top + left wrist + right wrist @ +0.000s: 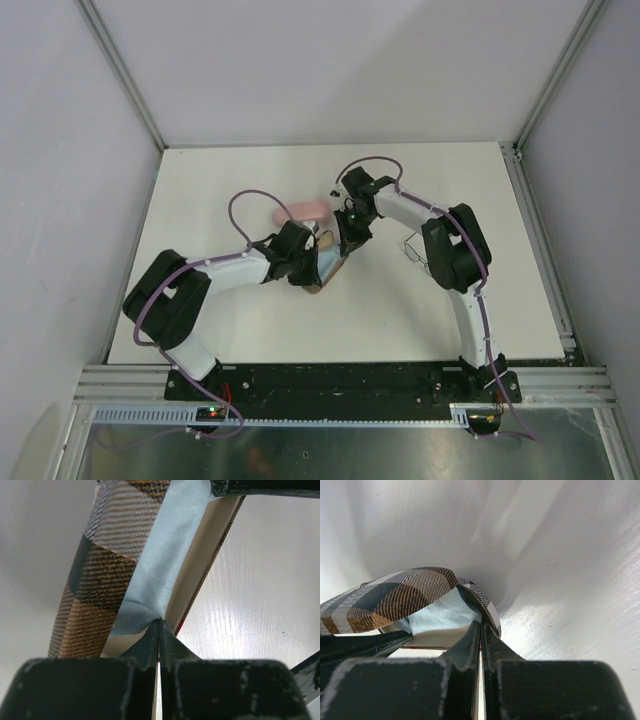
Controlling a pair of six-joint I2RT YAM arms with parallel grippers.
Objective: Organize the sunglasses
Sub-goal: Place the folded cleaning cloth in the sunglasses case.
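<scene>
**Q:** Why do both arms meet at frame centre?

**A:** The left gripper (159, 626) is clenched on the light blue cloth (165, 555). The right gripper (481, 625) is clenched on the cloth too, probably to lay it in the plaid case. The wire sunglasses (412, 250) lie ungrasped, right of centre.

Two hands (318, 262) (346, 244), one plaid case (95, 580), one blue cloth (165, 555), one pink object (305, 210), one wire-framed sunglasses pair (415, 251).

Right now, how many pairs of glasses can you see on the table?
1 for sure: a thin wire-framed pair lying beside the right arm, near its elbow. The plaid case or either arm could hide another.
</scene>
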